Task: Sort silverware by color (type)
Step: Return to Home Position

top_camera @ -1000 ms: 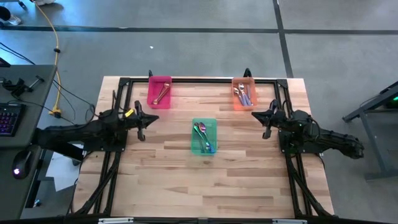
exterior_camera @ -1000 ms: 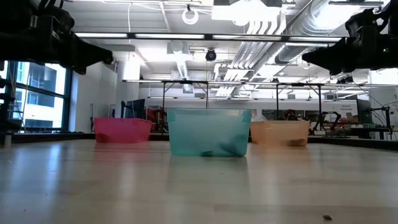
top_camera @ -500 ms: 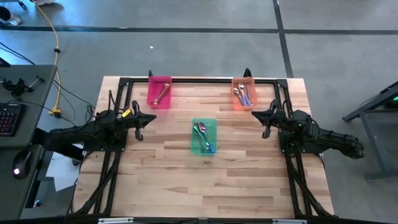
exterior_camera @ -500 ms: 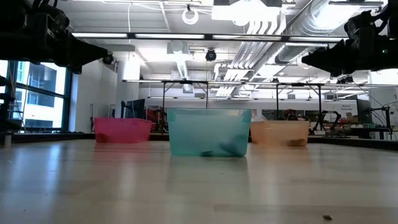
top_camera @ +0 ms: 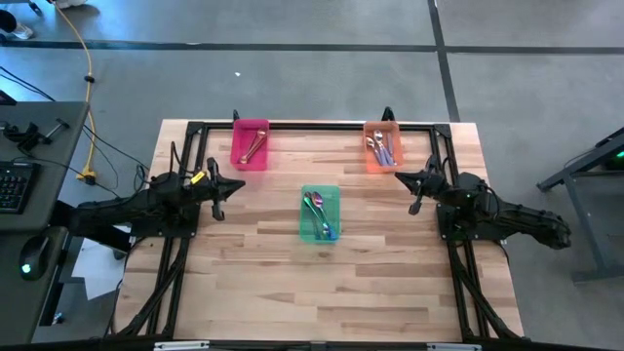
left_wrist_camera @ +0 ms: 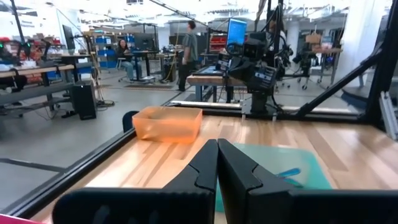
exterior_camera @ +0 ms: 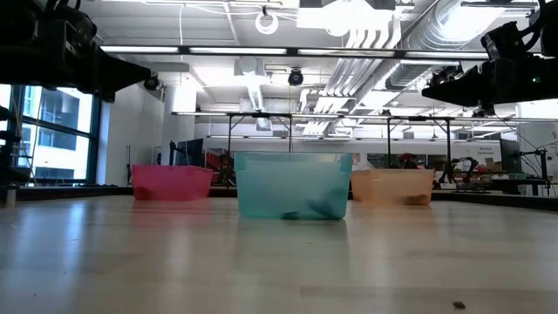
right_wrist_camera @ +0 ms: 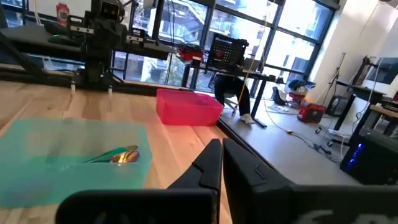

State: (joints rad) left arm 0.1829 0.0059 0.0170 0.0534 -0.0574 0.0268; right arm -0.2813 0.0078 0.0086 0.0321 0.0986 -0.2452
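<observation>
The spoons lie in three translucent bins. Gold ones lie in the pink bin (top_camera: 251, 144), purple-handled silver ones in the orange bin (top_camera: 381, 147), and green-teal ones in the green bin (top_camera: 319, 213). My left gripper (top_camera: 237, 185) hovers above the table left of the green bin, shut and holding nothing; its fingers (left_wrist_camera: 217, 163) meet in the left wrist view. My right gripper (top_camera: 401, 176) hovers right of the green bin, below the orange bin, shut and holding nothing (right_wrist_camera: 222, 163). In the right wrist view a green-teal spoon (right_wrist_camera: 118, 155) shows through the green bin's wall.
A black frame (top_camera: 312, 124) runs along the far edge and down both sides of the wooden table (top_camera: 292, 283). The near half of the table is bare wood. A desk with keyboard and mouse (top_camera: 24, 258) stands to the left.
My left gripper has drawn back a little toward the table's left edge, staying shut. My right gripper has shifted slightly toward the far edge and dipped a little in the low view. The bins and spoons have not moved.
</observation>
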